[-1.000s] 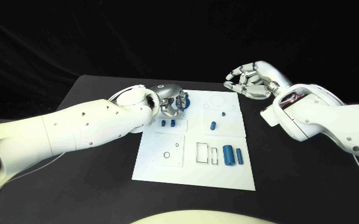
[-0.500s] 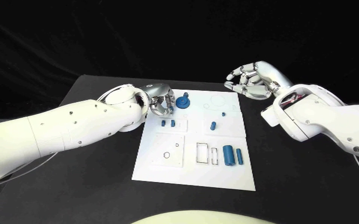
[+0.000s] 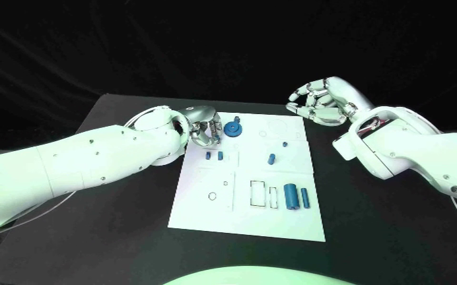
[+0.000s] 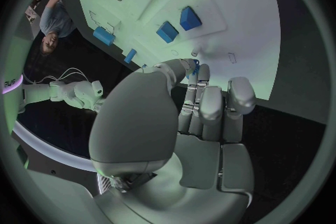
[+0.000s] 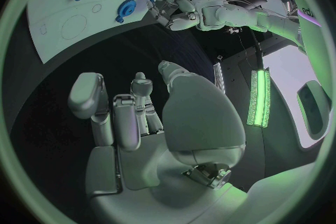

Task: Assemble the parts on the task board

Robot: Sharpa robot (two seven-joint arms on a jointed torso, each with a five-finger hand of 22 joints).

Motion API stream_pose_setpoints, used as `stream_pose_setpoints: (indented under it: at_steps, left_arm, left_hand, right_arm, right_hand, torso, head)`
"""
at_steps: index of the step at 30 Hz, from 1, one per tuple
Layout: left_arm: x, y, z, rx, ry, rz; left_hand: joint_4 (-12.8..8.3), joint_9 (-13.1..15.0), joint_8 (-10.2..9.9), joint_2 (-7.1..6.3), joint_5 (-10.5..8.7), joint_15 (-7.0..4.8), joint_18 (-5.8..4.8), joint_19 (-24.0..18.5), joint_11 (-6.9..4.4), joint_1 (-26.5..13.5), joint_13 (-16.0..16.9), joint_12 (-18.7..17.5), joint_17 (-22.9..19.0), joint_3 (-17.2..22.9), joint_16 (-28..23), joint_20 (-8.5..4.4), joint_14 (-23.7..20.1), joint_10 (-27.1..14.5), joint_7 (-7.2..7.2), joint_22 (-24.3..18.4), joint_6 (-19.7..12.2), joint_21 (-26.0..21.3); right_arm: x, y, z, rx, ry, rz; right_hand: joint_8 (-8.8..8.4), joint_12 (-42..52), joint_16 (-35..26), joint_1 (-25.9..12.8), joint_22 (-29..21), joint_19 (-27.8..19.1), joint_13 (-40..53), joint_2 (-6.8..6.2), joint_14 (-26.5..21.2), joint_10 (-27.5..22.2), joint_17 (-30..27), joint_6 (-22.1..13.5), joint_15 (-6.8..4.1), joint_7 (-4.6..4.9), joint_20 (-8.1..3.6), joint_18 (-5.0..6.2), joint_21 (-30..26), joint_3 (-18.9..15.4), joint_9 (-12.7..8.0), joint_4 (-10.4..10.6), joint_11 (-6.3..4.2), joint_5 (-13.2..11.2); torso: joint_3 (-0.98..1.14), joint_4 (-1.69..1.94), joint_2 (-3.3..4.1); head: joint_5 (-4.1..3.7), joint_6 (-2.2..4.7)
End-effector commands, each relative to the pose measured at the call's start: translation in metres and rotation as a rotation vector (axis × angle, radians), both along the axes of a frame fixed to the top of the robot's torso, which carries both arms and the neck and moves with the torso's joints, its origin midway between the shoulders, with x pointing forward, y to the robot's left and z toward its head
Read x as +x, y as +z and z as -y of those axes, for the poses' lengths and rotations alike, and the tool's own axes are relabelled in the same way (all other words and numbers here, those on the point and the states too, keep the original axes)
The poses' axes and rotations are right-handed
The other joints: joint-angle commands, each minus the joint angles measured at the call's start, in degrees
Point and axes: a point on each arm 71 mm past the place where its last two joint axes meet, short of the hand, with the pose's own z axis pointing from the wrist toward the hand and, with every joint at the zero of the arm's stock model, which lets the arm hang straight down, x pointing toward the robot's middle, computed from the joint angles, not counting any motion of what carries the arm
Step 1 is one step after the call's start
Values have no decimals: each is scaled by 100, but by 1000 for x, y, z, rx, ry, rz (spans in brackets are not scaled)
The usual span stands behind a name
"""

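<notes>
A: Left hand (image 3: 205,128) sits at the far left corner of the task board (image 3: 214,216), fingers curled in. The blue gear (image 3: 233,131) lies on the board just beside the fingertips. Touching or just clear, I cannot tell from the head view.

B: Left wrist view helps a little. A bit of blue shows right at the fingertips (image 4: 195,70), so the hand looks to be at a small piece apart from the gear. Whether it pinches it or only rests against it, I cannot tell.

A: So the step in hand, by my reading, is placing that small piece at the far left of the board. The next move calls for a sure hold or a clean press straight down, since a piece that tilts will not settle.

B: Right hand (image 3: 322,102)?

A: Hanging off the board's far right corner, fingers curled in, nothing in them that I can see. The right wrist view agrees: its fingers (image 5: 125,117) are bent over dark table.

B: That view also gives the gear (image 5: 127,7) face-on, toothed rim plain, with the left hand (image 5: 175,11) just beside it. The head view gives no such detail.

A: And the head view alone lays out the rest: two small blue blocks (image 3: 214,156) on the near side of the gear, a blue peg (image 3: 271,159) mid-board, two upright blue cylinders (image 3: 296,197) nearer the robot. Much assembly left, I judge.
</notes>
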Motion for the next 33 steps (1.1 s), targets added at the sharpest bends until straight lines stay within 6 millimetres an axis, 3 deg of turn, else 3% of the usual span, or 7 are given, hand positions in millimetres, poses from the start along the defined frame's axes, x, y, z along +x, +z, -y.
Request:
stream_pose_setpoints:
  at_steps: [1,33]
  left_arm:
    - [0,-2,2,8,-6,-28]
    - [-1,-11,7,44,-14,-80]
  left_hand:
    - [-34,-6,-32,-19,-36,25,-91,6,-1,-60,-6,-21,-4,8,4,27,7,47,12,-2,39,14]
    - [-53,-7,-47,-12,-43,24,-86,-17,-5,-55,-10,-49,-26,9,-2,29,-5,75,7,-20,60,0]
  right_arm:
    - [-1,0,-1,-6,10,11]
    - [-1,0,-1,-5,10,12]
  right_hand:
    - [8,-1,-31,-5,179,-44,5,-12,230,-11,74,-8,-28,9,4,60,-30,32,8,-9,-17,25]
    - [8,-1,-31,-5,179,-44,5,-12,230,-11,74,-8,-28,9,4,60,-30,32,8,-9,-17,25]
  torso:
    - [4,1,-4]
    - [3,4,-4]
  head:
    - [5,-5]
    - [-3,-17]
